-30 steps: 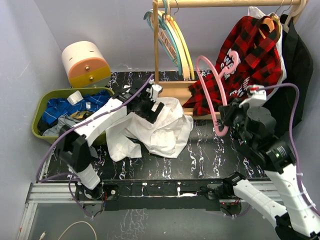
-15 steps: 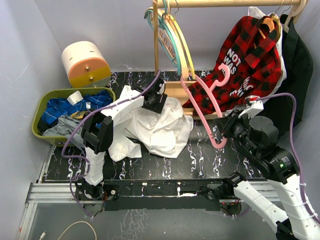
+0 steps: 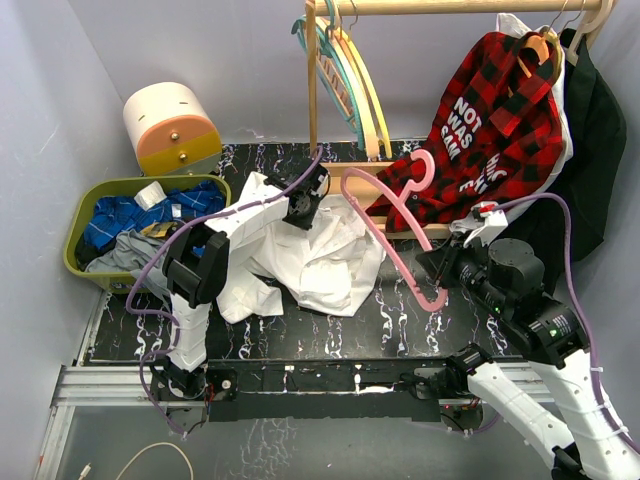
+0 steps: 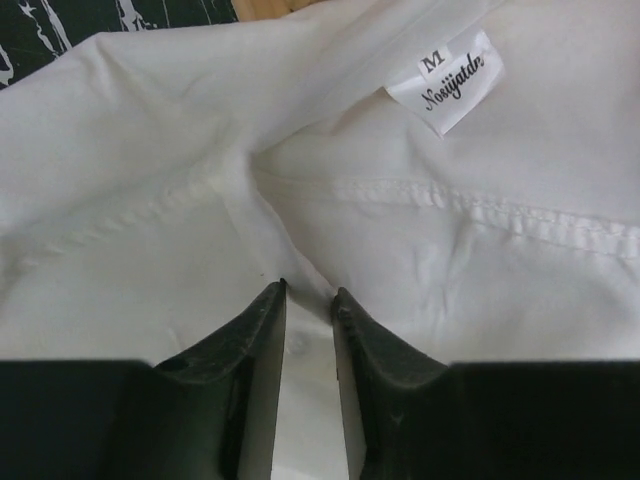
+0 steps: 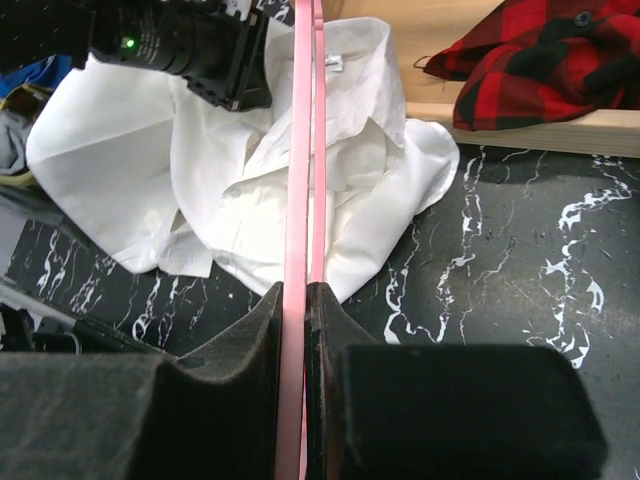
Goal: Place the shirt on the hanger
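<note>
Left fingers [image 4: 250, 350] are closing on a fold of the shirt [image 4: 150, 200], just under the collar seam and the size label [image 4: 445, 80]. Right fingers [image 5: 255, 335] are clamped on one end of the pink hanger [image 5: 300, 150]. Its long bar runs straight away from them toward the heap, hook [image 3: 420, 165] raised. The far tip hovers well above and to the right of the left fingers, and that looks like the opening to thread. The shirt lies crumpled on the black marbled counter [image 3: 420, 320], left of centre. There's a green bin [image 3: 72, 240] further left, with a wooden rack [image 3: 311, 90] and plaid shirt [image 3: 490, 120] behind.
</note>
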Tool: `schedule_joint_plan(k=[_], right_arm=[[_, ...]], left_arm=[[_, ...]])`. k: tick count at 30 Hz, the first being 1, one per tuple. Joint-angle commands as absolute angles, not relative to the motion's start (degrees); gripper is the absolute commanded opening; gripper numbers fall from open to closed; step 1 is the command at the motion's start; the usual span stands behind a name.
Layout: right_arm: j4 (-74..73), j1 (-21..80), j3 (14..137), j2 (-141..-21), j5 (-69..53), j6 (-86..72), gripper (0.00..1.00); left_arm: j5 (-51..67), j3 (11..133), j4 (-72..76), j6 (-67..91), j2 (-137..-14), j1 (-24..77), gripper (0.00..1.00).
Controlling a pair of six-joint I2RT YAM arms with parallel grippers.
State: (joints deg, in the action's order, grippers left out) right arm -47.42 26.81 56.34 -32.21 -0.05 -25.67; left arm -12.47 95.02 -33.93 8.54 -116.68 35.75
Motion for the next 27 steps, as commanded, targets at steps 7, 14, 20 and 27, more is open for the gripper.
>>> schedule_joint_plan(k=[7, 14, 20, 27], right_arm=[[-45.9, 26.5, 55.8, -32.1, -9.5, -23.4, 0.08], [-49.3, 26.5, 57.5, -35.6, -14.8, -21.2, 0.08], [-47.0, 26.5, 56.6, -37.7, -17.3, -20.3, 0.08], [-34.5, 26.5, 51.0, -37.6, -19.1, -22.6, 0.08]], left_arm=[[-15.7, 95.6, -33.2, 5.4, -109.2, 35.6, 0.0], [-16.5, 94.5, -32.5, 4.0, -104.6, 35.6, 0.0], [-14.3, 94.2, -33.2, 3.6, -102.5, 35.4, 0.0], [-10.3, 94.2, -34.9, 2.5, -100.1, 35.4, 0.0]])
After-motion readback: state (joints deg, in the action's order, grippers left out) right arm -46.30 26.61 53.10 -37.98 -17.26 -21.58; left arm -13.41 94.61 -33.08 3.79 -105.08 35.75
